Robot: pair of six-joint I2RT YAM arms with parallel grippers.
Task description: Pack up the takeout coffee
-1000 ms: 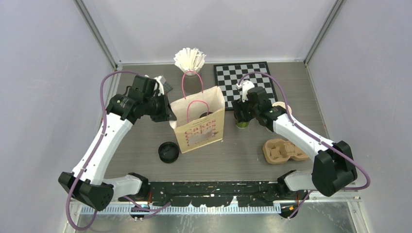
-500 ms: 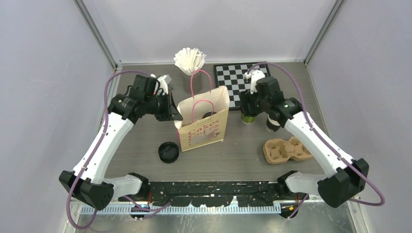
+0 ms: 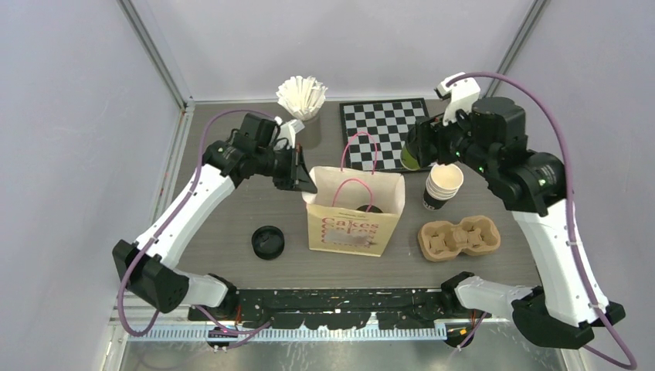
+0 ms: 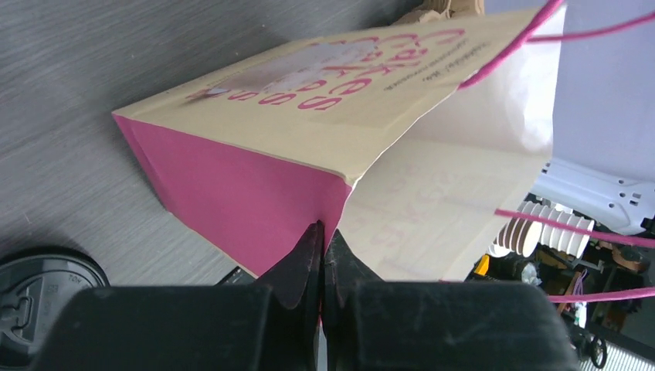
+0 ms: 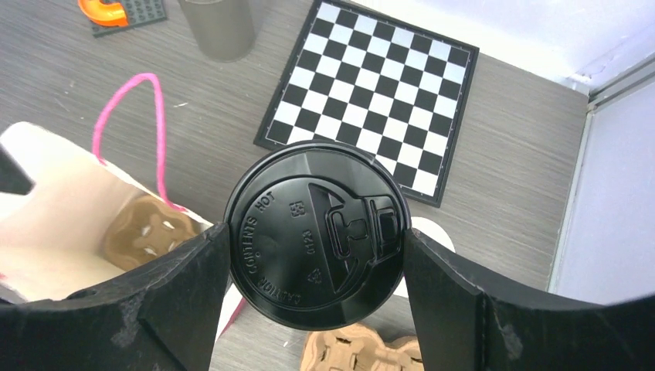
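Lidded takeout coffee cup (image 3: 408, 157), grasped in right claw (image 5: 317, 263), aloft beside cream paper bag (image 3: 355, 220); left claw (image 4: 323, 249) clenched on bag's side edge; hazard: cup catching rim, toppling bag.
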